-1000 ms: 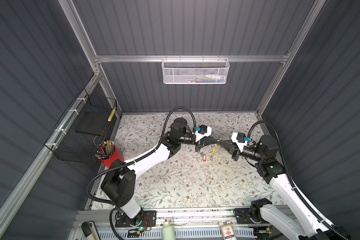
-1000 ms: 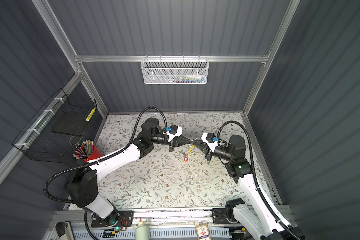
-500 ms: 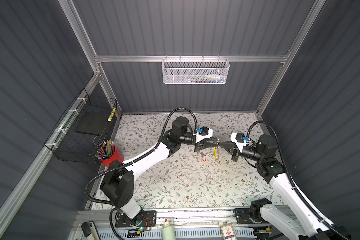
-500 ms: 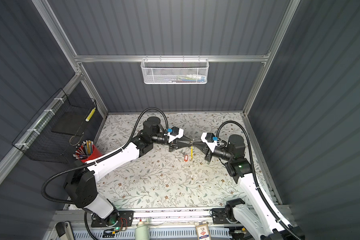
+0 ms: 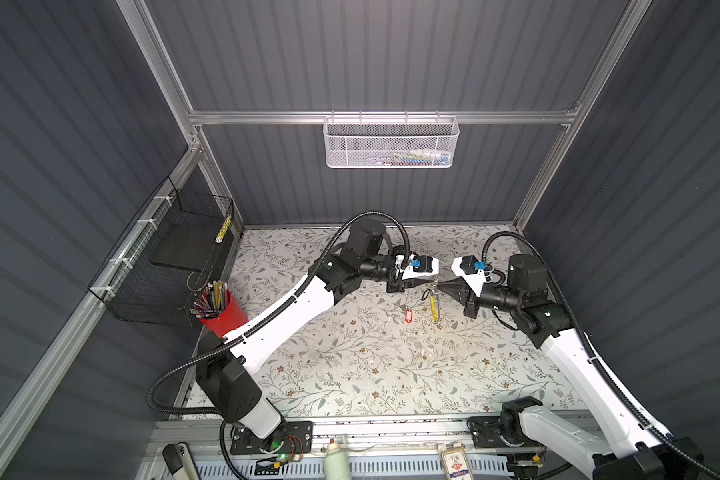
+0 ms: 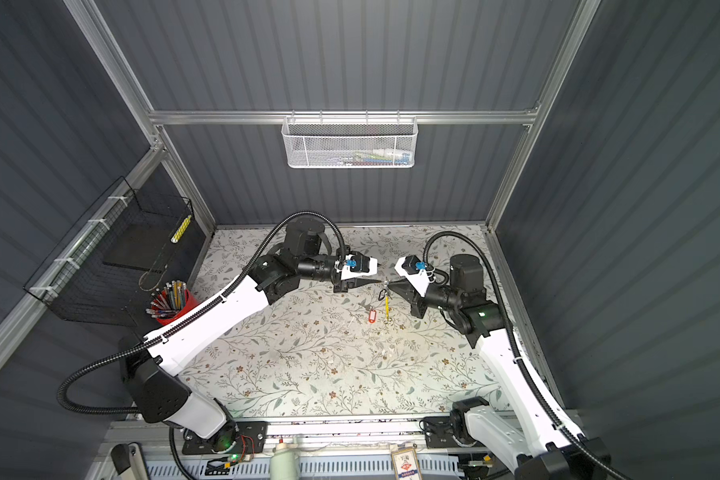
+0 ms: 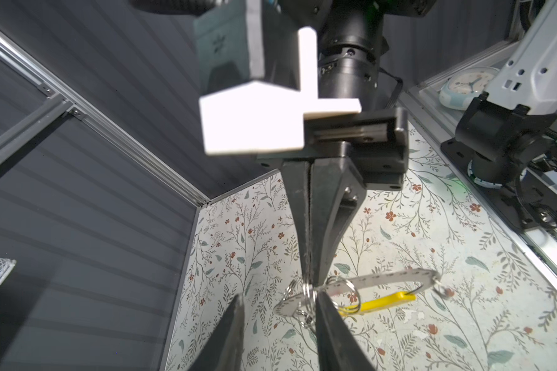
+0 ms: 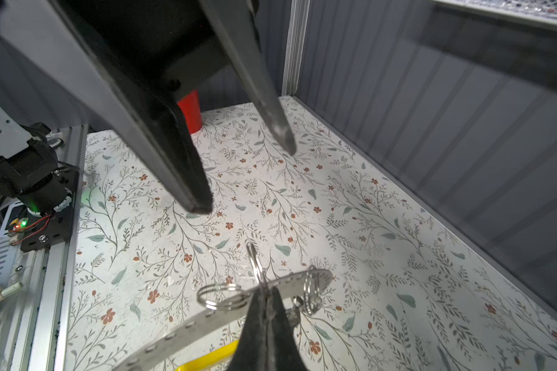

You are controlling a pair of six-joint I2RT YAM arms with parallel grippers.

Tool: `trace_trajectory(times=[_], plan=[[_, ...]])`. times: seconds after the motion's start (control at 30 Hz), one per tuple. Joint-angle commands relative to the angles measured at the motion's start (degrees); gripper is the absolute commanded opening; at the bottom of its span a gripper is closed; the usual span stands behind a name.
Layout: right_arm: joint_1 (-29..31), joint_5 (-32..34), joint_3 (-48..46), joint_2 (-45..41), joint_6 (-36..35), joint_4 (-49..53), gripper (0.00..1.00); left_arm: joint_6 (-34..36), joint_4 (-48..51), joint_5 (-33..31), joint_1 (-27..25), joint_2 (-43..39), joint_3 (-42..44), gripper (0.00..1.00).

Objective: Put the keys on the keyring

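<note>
Right gripper point(image 5: 438, 286), pinched shut, holds the keyring point(image 5: 434, 306) in the air just right of centre in both top views. Left gripper point(image 5: 422, 283) is narrowly parted just beside it. Red-tagged key point(image 5: 408, 314) lies on the table point(image 5: 350, 374), lower left of the ring.

- Setting: a robotics laboratory test cell.
- Enclosure: dark grey ribbed wall panels point(image 5: 371, 54) close the left, far and right sides, held in a bare aluminium frame point(image 5: 267, 117).
- Machines: a left arm point(image 5: 292, 307) and a right arm point(image 5: 591, 374), white and black, are bolted to a metal rail point(image 5: 391, 428) at the near edge, with exposed cabling and a lit green lamp point(image 5: 282, 457).
- Staged props: a floral-patterned surface point(image 5: 350, 374); a white mesh basket point(image 5: 391, 145) on the far wall; a black wire basket point(image 5: 163, 270) and a red cup point(image 5: 229, 316) of pencils at left.
</note>
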State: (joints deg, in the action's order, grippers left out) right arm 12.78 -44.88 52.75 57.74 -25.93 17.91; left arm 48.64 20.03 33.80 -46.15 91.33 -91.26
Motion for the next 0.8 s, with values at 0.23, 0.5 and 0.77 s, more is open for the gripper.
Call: trace_trajectory(times=[0.23, 0.5, 0.77], plan=[[1.90, 3.33, 3.49, 0.10, -2.07, 6.30, 0.00, 1.33, 9.64, -4.75, -2.70, 5.80, -5.53, 0.37], [2.61, 4.49, 3.39, 0.03, -3.31, 7.35, 0.00, 1.61, 12.19, -8.17, -3.49, 7.67, -8.19, 0.33], [2.87, 5.17, 3.32, -0.16, -3.21, 6.53, 0.00, 1.89, 13.62, -9.24, -3.68, 8.25, -8.58, 0.17]])
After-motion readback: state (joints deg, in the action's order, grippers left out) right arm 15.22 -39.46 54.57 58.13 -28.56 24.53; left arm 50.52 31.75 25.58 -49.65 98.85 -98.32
